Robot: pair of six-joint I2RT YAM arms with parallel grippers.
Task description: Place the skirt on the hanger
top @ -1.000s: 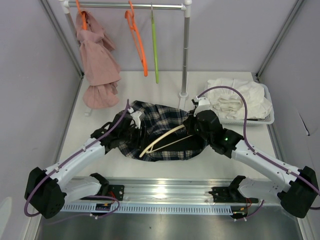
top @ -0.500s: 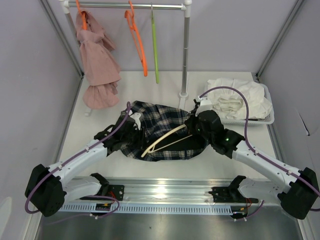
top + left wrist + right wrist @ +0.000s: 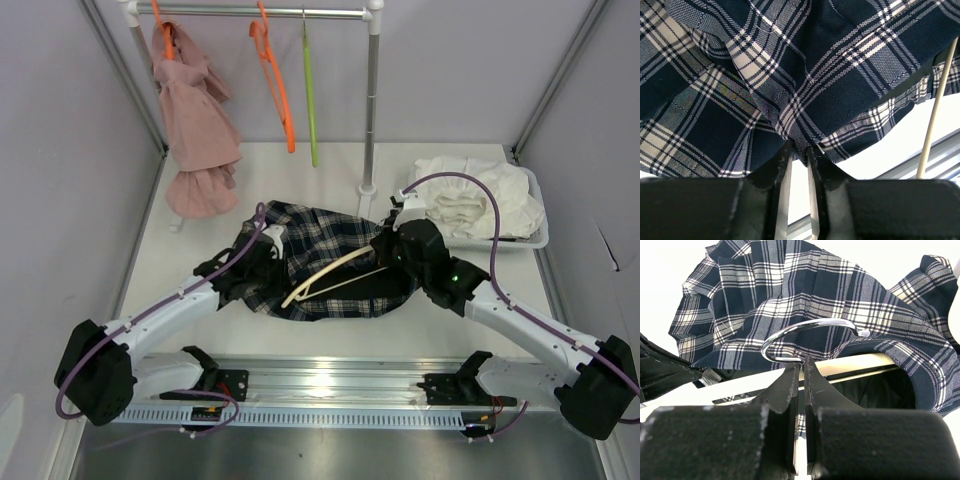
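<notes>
At the near edge of the tabletop [image 3: 330, 180], a metal rail [image 3: 320, 385] carries both arm bases, and the two arms reach forward and inward toward the middle.

The left claw [image 3: 800, 150] sits low at the left border of the skirt [image 3: 310, 235]. Its fingers are drawn close with only a thin slit between them. In the left wrist view, a fold of the dark plaid hem dips into that slit at the fingertips, so the claw is nipped on the cloth's edge. The rest of the skirt spreads away above and to both sides of it.

The right claw [image 3: 800, 365] is at the skirt's right end. Its fingers are together on the wire shank of the hanger [image 3: 330, 275], just under the metal hook [image 3: 810, 325]. The hook curls up directly beyond the fingertips.

The hanger's cream bar runs left from that claw, slanting across the skirt toward the left arm. The skirt lies in a rumpled heap in the centre of the tabletop, between the two claws and touching only the left one. Plaid folds are bunched over and around the hanger's right shoulder.

Further right, a basket [image 3: 535, 235] holds white laundry [image 3: 470, 195].

At the back stands a rack [image 3: 372, 100]. A pink garment [image 3: 195, 130], an orange hanger [image 3: 278, 90] and a green hanger [image 3: 309, 100] hang from its rail.
</notes>
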